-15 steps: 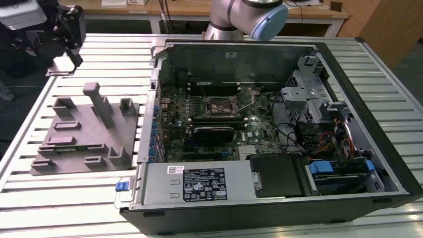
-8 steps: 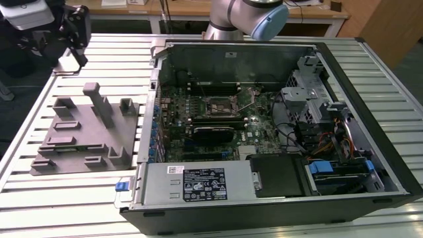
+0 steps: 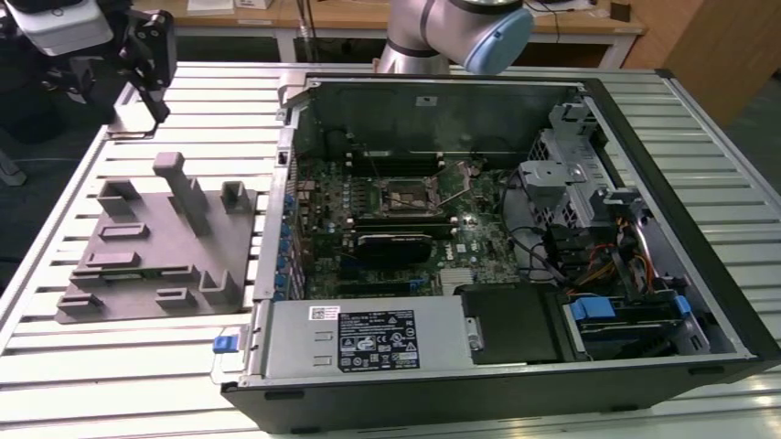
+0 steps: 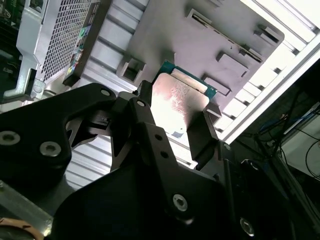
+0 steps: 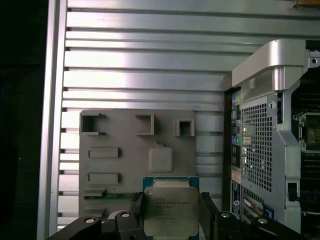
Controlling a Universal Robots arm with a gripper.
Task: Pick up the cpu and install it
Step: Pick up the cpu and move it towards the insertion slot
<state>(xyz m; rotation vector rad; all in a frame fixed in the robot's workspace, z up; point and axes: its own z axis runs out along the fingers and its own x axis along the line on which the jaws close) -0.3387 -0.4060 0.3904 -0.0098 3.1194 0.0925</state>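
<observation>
While clamped by its side edges, cpu hangs clear above fixture, metal top up; gripper closed on it, probably sparing the contacts; case beside fixture

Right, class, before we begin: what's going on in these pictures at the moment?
A robot arm's gripper is shut on the cpu, with fingers pressing on two opposite edges. The cpu is held in the air, clear of the grey fixture on the slatted table. The open computer case lies beside the fixture, and the cpu has not reached the socket on its board.
</observation>
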